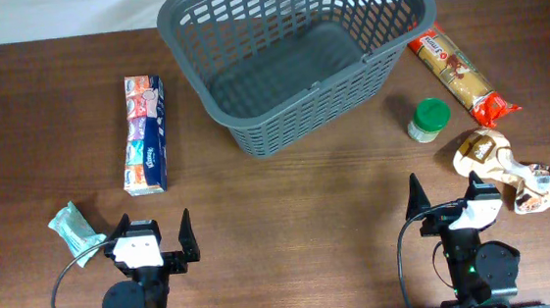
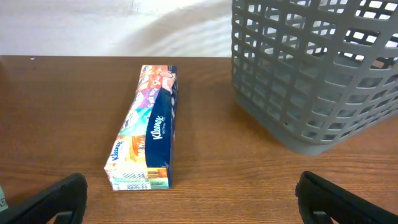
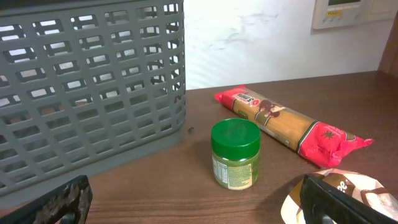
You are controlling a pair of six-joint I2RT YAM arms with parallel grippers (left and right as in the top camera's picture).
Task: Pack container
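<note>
Your basket (image 1: pixel 321 111) sits top centre; tissues (image 1: pixel 144 135), jar (image 1: pixel 429 119) and pasta (image 1: pixel 455 73) lie outside it. Left gripper (image 1: pixel 154 221) and right gripper (image 1: pixel 445 188) are spread, grasping nothing.

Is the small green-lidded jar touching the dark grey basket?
Apart. The right wrist view shows a strip of brown table between the small green-lidded jar and the dark grey lattice plastic basket.

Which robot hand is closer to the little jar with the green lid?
Right. The right gripper sits close below the green-lidded jar in the overhead view; the left gripper is far across the table, near the tissue box.
</note>
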